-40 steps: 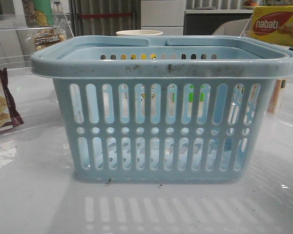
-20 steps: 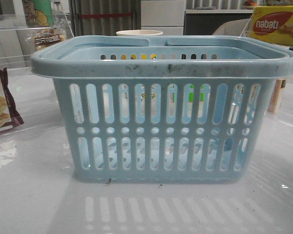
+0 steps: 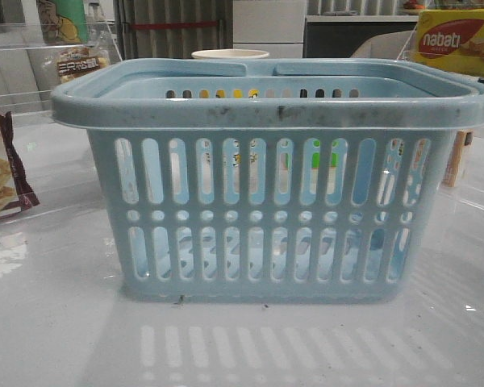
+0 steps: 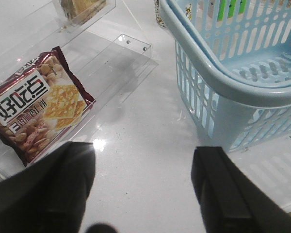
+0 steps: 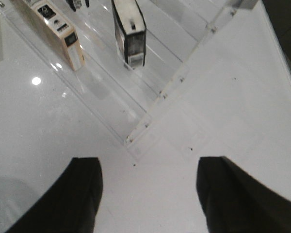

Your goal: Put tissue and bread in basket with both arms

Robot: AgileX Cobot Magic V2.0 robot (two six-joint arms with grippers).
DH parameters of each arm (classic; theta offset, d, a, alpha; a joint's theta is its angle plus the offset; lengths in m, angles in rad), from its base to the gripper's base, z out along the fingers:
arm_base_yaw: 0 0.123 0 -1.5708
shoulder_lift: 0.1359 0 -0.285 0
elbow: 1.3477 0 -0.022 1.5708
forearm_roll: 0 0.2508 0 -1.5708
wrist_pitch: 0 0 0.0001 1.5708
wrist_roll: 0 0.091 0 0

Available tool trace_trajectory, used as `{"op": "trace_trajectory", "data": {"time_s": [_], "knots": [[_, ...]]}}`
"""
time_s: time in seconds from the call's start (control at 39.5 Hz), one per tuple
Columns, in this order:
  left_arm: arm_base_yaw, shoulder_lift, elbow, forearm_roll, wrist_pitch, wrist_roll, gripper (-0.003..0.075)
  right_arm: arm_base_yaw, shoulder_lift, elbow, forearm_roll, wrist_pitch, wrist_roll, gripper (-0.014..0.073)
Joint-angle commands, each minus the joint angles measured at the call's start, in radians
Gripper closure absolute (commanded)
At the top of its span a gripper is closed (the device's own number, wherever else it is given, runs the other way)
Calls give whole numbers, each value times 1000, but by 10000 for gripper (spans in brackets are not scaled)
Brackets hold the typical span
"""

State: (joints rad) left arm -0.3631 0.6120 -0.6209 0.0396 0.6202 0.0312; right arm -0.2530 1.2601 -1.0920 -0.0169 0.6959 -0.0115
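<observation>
A glossy white table (image 3: 56,322) carries the light-blue basket (image 3: 274,113), which fills the middle of the front view with its long side running from 9 to 3 o'clock. Neither task item shows in it, and the patch of its floor seen from the left wrist is bare. Clear acrylic shelves stand to either side, one under the right arm (image 5: 150,116) and one under the left (image 4: 131,53). A maroon-edged cracker packet (image 4: 36,104), not part of the job, leans propped up in the left one. The left gripper (image 4: 143,194) hangs over bare table with its jaws wide apart and nothing between them. The right gripper (image 5: 148,194) is likewise spread and empty. Counting straight ahead of the fingers as 12, what appears to be the tissue (image 5: 129,34), a black-and-white pack, sits in the right shelf at about 12 o'clock, well apart from the jaws. Its long axis lies close to the 12-to-6 line, and a cream box (image 5: 58,31) sits at 11. The right arm is plainly nearer it. A golden-brown piece at about 11 o'clock from the left jaws, likely the bread (image 4: 80,7), is cut off by the frame edge, so its axis cannot be told. The basket lies at 1 to 2 o'clock from that gripper.
</observation>
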Motion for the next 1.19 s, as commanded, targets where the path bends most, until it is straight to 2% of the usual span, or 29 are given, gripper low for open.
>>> {"op": "trace_trajectory", "data": {"time_s": [0.0,0.46,0.68,0.94,1.01,1.16], "knots": [[-9,7,-31,3,-71,2,246,4,70,-127,17,-34,0,64],[-9,7,-31,3,-71,2,246,14,489,-523,25,97,-74,84],[-9,7,-31,3,-71,2,246,14,586,-593,25,73,-86,161],[-9,7,-31,3,-71,2,246,14,620,-593,25,25,-86,172],[-9,7,-31,3,-71,2,246,14,625,-593,25,36,-86,214],[-9,7,-31,3,-71,2,246,19,612,-593,26,42,-86,351]]}}
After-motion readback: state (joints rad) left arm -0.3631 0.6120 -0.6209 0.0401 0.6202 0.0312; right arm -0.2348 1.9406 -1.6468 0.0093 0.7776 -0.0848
